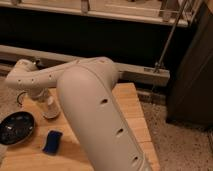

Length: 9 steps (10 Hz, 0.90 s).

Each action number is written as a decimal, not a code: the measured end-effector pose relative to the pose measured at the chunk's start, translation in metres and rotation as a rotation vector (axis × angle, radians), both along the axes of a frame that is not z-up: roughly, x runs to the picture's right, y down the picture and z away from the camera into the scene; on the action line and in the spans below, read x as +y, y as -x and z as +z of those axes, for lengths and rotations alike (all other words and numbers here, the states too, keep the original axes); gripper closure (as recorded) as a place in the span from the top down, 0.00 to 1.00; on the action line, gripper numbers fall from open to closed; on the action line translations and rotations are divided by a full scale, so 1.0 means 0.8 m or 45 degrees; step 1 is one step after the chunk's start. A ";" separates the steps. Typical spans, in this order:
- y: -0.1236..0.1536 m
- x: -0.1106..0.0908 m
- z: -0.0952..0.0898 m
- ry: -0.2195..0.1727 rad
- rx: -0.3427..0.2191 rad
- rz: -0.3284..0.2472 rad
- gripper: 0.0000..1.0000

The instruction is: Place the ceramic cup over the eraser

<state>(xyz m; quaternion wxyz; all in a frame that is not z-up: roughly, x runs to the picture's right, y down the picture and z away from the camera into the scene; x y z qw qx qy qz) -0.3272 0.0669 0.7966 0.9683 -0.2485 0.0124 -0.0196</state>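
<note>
At the lower left of the frame a dark bowl (17, 127) sits on the wooden table (131, 112), with a blue pad (52, 141) just right of it. Above them the gripper (44, 98) (largely hidden by the arm (95, 120)) is closed on the ceramic cup (50, 108), left of centre. The eraser is hidden.

The robot's thick white arm (95, 115) rises from the lower right, bends at a rounded elbow and reaches left through a slimmer perforated forearm (37, 76). The wrist turns downward at the far left, and the gripper (44, 99) below it has its jaws closed
</note>
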 end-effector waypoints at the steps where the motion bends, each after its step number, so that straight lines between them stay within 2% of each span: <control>1: 0.004 0.007 0.003 0.005 0.001 -0.011 0.10; 5: 0.042 0.040 0.010 0.027 -0.032 -0.059 0.13; 8: 0.053 0.047 0.019 0.031 -0.011 -0.041 0.41; 9: 0.053 0.049 0.021 0.040 -0.001 -0.031 0.53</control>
